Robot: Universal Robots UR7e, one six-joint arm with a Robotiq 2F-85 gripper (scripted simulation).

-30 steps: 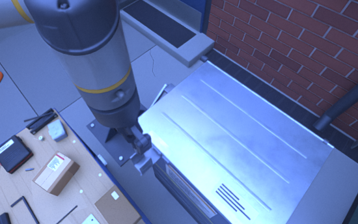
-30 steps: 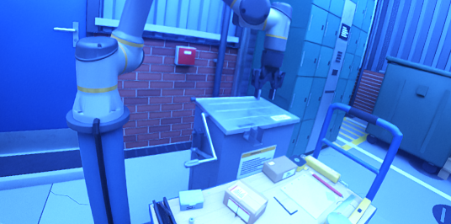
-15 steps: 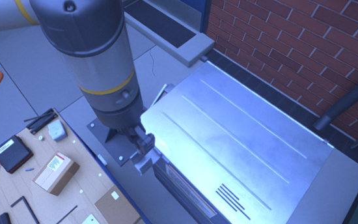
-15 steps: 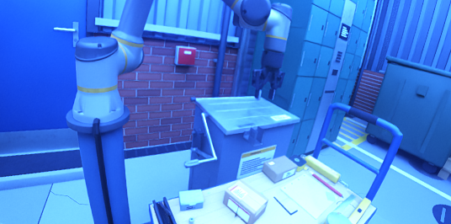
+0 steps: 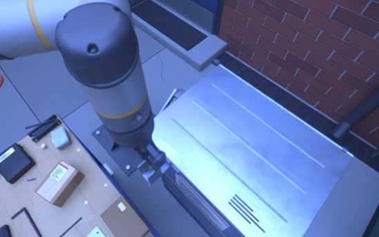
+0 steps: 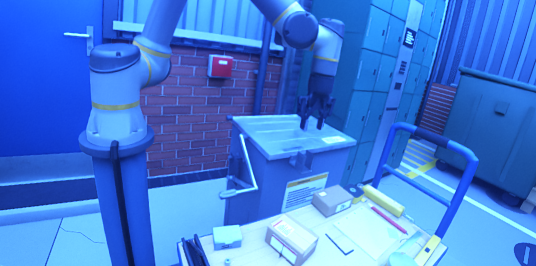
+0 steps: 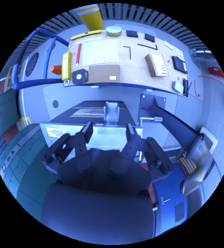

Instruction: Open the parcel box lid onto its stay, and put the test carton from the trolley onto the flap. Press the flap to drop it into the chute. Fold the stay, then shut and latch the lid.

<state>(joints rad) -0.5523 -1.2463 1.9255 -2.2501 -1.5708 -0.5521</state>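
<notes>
The grey metal parcel box (image 6: 287,164) stands against the brick wall with its ribbed lid (image 5: 244,144) lying flat and closed, and a latch (image 7: 112,111) sits at the middle of its front edge. My gripper (image 6: 312,123) hangs open and empty just above the front part of the lid (image 7: 109,135), fingers pointing down. On the trolley deck in front of the box lies a brown carton (image 5: 59,182) with a red-and-white label, tilted. A second, plainer carton (image 6: 332,199) lies nearer the box.
The trolley's blue handle (image 6: 430,164) rises to the right of the box. A lever arm (image 6: 245,164) sticks out from the box's left side. The deck also carries a black case (image 5: 13,162), a yellow bar (image 6: 382,200) and small tools. Lockers stand behind the box.
</notes>
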